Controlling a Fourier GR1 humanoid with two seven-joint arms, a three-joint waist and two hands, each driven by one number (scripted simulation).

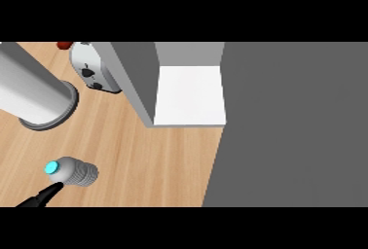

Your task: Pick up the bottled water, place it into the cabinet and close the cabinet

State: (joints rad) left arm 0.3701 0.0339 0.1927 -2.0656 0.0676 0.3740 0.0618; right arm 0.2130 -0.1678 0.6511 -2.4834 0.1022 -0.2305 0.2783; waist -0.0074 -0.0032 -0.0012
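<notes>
Head view: bottled water (72, 171) standing on the wooden surface (144, 160) at near left, cyan cap facing up. Left robot hand (43, 197) showing only as a dark finger touching the bottle's near side; impossible telling whether open or closed. Open cabinet (191, 95) sitting far, white shelf showing. Toaster (93, 68) and grey cylinder (36, 92) standing far left.

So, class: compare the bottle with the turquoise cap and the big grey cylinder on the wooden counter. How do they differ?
The bottled water looks far smaller than the grey cylinder. The bottle is topped with a turquoise cap; the cylinder shows no cap and flares into a darker ring at its base. A black finger of the left hand reaches the bottle; nothing touches the cylinder. Both are greyish, round-bodied and stand on the wooden counter.
</notes>
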